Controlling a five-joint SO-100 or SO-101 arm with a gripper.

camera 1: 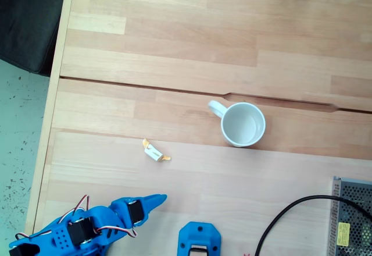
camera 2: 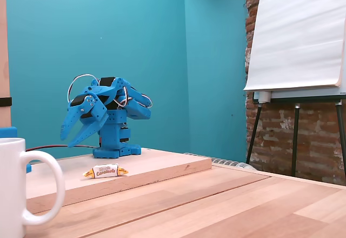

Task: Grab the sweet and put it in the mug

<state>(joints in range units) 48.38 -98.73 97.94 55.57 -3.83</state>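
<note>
The sweet is a tiny wrapped candy with a white middle and orange-yellow twisted ends; in a fixed view small lettering shows on its wrapper. It lies flat on the tabletop, angled, well apart from the mug. The mug is plain white, upright, with a white, empty inside; from above its loop handle points up-left, towards the sweet's side. The low fixed view cuts the mug at the left edge.

sweet left of mug, apart
</note>
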